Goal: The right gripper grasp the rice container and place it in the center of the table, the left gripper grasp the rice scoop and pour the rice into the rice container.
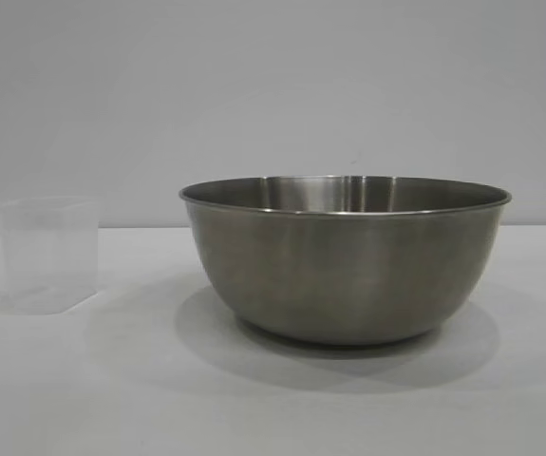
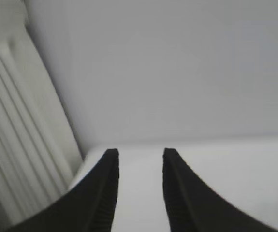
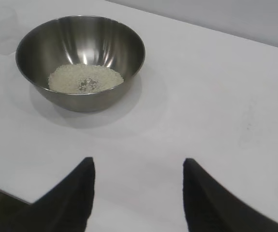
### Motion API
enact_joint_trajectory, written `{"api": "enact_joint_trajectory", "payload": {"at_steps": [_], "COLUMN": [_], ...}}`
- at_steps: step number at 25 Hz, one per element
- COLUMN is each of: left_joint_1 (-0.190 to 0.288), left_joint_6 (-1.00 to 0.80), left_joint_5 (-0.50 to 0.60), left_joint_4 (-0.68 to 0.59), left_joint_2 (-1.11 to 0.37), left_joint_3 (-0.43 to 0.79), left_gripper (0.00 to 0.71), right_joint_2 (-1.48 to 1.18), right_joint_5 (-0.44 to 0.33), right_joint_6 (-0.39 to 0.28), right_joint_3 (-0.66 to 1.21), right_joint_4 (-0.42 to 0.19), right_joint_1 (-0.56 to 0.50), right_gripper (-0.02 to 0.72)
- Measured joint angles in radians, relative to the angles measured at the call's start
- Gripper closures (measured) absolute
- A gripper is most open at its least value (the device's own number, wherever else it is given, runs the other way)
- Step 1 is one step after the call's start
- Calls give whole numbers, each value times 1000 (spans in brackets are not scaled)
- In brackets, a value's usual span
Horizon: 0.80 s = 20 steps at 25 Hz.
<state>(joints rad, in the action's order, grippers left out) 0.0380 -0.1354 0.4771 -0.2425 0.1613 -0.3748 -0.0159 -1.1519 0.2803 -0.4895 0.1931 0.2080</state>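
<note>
Black fingertips of the right gripper fill the near edge of its wrist view, spread fairly wide with nothing between them, held back over bare table and aimed toward the rice container; that empty, drawn-off pose suggests its part is done. In the same way the left gripper shows two dark fingers standing a modest gap apart and empty, pointing almost level across the tabletop at the pale wall, with a ribbed white panel to one side. Out from them, the steel bowl sits upright near the middle of the table, and a shallow bed of rice lies in its bottom. Beside it, apart and on the left arm's side, the rice scoop stands upright and looks empty, so the pour appears finished. Nothing stands between either gripper and these two things.
</note>
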Motion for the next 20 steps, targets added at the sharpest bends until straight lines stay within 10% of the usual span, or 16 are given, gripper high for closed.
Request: {"api": "enact_joint_trajectory", "payload": {"at_steps": [20], "left_joint_1": [0], "left_joint_6": [94], "left_joint_5": [654], "left_joint_4": [180], "left_joint_2": [-179], "left_joint_3": [-120], "left_gripper": [480], "right_joint_2": [0], "right_joint_5": [-2], "right_joint_6": [0], "right_joint_3": [0], "right_joint_4": [0], "right_joint_1": [0], "right_gripper": [320]}}
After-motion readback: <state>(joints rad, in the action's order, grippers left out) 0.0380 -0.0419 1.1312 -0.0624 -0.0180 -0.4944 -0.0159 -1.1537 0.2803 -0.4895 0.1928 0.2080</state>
